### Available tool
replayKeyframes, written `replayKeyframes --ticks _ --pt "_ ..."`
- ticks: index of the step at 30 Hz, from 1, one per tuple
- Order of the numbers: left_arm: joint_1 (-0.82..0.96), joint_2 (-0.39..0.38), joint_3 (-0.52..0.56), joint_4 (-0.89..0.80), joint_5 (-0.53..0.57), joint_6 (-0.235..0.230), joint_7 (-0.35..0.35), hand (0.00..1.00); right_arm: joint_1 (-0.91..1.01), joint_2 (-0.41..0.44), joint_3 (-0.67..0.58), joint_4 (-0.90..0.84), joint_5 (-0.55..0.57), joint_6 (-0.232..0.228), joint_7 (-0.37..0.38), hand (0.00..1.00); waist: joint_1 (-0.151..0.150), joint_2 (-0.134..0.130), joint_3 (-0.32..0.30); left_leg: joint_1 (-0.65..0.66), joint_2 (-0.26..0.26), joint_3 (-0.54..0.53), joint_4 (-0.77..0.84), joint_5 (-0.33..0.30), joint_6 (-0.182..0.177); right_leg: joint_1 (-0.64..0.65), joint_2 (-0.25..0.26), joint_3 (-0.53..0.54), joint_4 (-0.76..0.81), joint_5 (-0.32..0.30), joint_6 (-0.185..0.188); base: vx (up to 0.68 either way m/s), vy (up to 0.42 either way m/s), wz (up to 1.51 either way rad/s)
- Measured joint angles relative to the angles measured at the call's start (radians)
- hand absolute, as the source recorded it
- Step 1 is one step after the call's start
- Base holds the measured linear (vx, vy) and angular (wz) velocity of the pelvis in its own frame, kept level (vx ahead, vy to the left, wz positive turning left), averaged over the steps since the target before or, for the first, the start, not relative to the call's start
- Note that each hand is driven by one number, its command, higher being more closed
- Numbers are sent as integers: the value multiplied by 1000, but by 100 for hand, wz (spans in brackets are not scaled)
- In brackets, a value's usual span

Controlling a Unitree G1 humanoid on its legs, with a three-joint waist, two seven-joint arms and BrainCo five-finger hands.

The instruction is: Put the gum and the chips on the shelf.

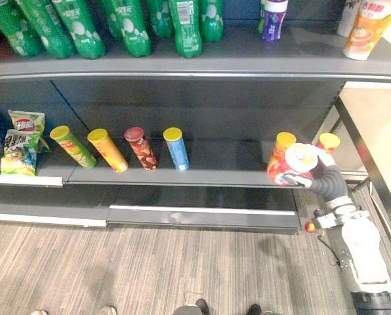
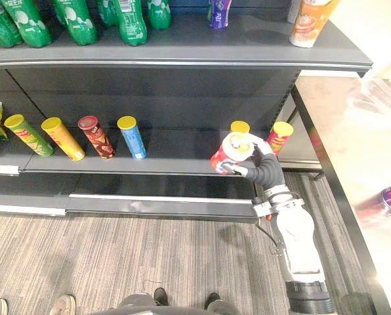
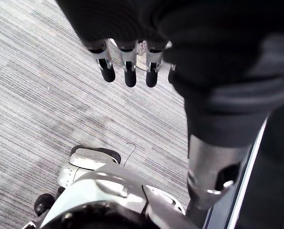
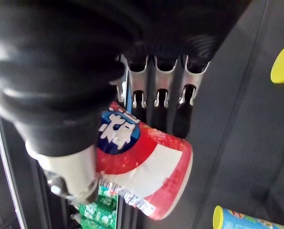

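Fingers of the right robot hand (image 2: 260, 163) clasp a red-and-white cylindrical tub (image 4: 147, 162), frame's centre-right — left robot hand (image 3: 127, 62), in its wrist view, hangs straight-fingered.

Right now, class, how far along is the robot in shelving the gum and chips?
Done: chip cans stand on the lower shelf, though which the robot placed is unclear. In hand: the right hand grips a red-and-white tub at the shelf's edge. Left: set it down. The left hand hangs idle.

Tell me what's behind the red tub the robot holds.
An orange can and a red can, both yellow-lidded, stand on the shelf behind the red tub in the right hand. The tub covers the orange can's base; the hand hides part of the red can.
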Motion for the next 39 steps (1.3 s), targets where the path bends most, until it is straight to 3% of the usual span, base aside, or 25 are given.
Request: replayKeyframes --ticks 10,17,22,32,39 --pt "3 4 -6 -2 28 3 -9 0 38 -3 -65 14 5 0 -52 100 -32 7 0 103 -11 32 -191 53 -6 -37 10 109 -6 41 11 -77 23 -32" --pt "1 8 -6 4 48 -5 -21 0 46 -1 -64 13 6 -1 -58 100 -36 6 -2 138 -17 79 -229 56 -5 -37 10 151 -4 52 15 -1 24 -19" --pt "-7 12 -6 4 50 16 -27 0 43 -2 -64 13 6 0 -58 100 -34 1 -8 140 -18 78 -231 58 -1 -36 10 150 -2 53 15 52 5 1" --pt "-9 36 -26 4 89 28 -47 0 -217 -87 18 71 11 94 -46 100 -31 -19 -25 155 -19 81 -237 59 -1 -27 11 151 -2 53 15 -8 -8 -1" --pt "-9 41 -33 4 89 32 -47 0 -448 -108 87 216 17 153 -46 100 0 -30 -43 156 -28 72 -254 70 7 -18 7 141 -29 66 21 -31 -11 4"
